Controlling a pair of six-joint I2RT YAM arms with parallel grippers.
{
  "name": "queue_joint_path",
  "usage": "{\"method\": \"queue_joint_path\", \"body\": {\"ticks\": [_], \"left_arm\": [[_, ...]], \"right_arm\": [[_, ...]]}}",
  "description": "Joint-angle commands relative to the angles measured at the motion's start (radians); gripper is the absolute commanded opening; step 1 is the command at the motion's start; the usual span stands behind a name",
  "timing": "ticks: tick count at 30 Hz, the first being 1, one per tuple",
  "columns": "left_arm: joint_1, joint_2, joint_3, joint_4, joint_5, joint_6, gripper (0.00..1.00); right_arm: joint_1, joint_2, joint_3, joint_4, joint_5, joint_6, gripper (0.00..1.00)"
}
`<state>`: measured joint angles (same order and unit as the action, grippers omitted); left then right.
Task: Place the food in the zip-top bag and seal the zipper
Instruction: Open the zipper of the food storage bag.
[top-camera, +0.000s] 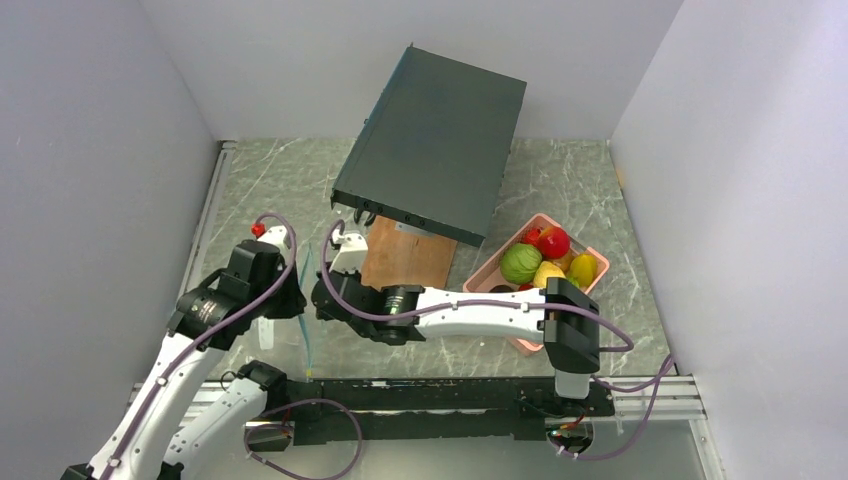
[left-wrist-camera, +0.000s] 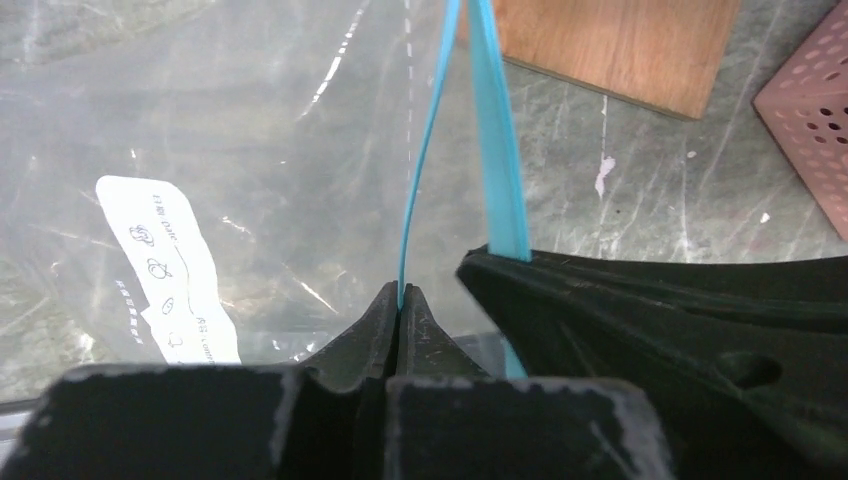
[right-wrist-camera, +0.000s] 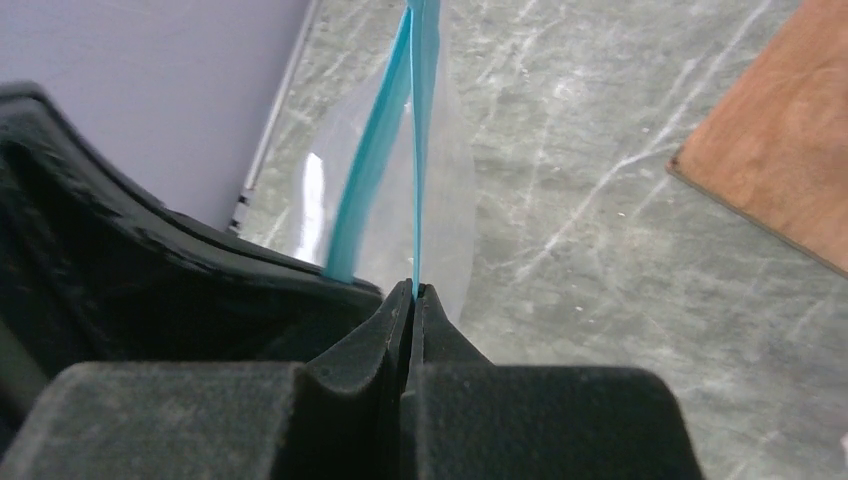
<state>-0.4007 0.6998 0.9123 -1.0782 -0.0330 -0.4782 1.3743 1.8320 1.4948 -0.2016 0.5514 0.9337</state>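
Note:
The clear zip-top bag (left-wrist-camera: 250, 150) with a white label (left-wrist-camera: 170, 270) hangs between both grippers at the table's left. Its teal zipper is parted into two strips. My left gripper (left-wrist-camera: 400, 293) is shut on one strip (left-wrist-camera: 425, 150); the other strip (left-wrist-camera: 500, 150) runs behind the right gripper's black body. My right gripper (right-wrist-camera: 413, 290) is shut on its strip (right-wrist-camera: 422, 120), with the second strip (right-wrist-camera: 365, 180) to its left. In the top view the left gripper (top-camera: 296, 300) and right gripper (top-camera: 318, 300) sit close together. The food (top-camera: 545, 262) lies in the pink tray (top-camera: 487, 270).
A wooden board (top-camera: 405, 255) lies just behind the grippers, under a tilted dark grey box (top-camera: 435, 140). The pink tray's perforated wall (left-wrist-camera: 810, 120) shows at the right of the left wrist view. White walls close in on the left, back and right.

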Motion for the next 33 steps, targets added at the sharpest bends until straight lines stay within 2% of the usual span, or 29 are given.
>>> {"method": "queue_joint_path", "body": {"ticks": [1,6,11,16,17,22,24,28,33], "left_arm": [[-0.003,0.004,0.056,0.019,-0.078,0.077,0.00],[-0.003,0.032,0.122,0.006,-0.125,0.131,0.00],[-0.003,0.074,0.119,0.000,-0.100,0.144,0.00],[-0.003,0.098,0.123,0.055,0.031,0.214,0.00],[-0.003,0.109,0.127,0.066,0.054,0.221,0.00],[-0.003,0.194,0.122,0.120,0.036,0.256,0.00],[-0.003,0.225,0.111,0.143,0.000,0.265,0.00],[-0.003,0.264,0.082,0.208,-0.021,0.295,0.00],[-0.003,0.260,-0.013,0.327,-0.033,0.311,0.00]], "right_arm": [[-0.013,-0.063,-0.078,-0.053,0.101,-0.057,0.00],[-0.036,-0.160,-0.293,-0.024,0.215,-0.173,0.00],[-0.042,-0.151,-0.302,-0.080,0.227,-0.175,0.00],[-0.044,-0.180,-0.302,0.020,0.112,-0.253,0.00],[-0.048,-0.186,-0.304,0.035,0.086,-0.270,0.02],[-0.059,-0.258,-0.329,0.060,0.004,-0.316,0.30],[-0.061,-0.321,-0.365,0.082,-0.031,-0.341,0.44],[-0.061,-0.503,-0.496,0.127,-0.064,-0.382,0.62],[-0.079,-0.754,-0.664,0.053,-0.043,-0.331,0.69]]}}
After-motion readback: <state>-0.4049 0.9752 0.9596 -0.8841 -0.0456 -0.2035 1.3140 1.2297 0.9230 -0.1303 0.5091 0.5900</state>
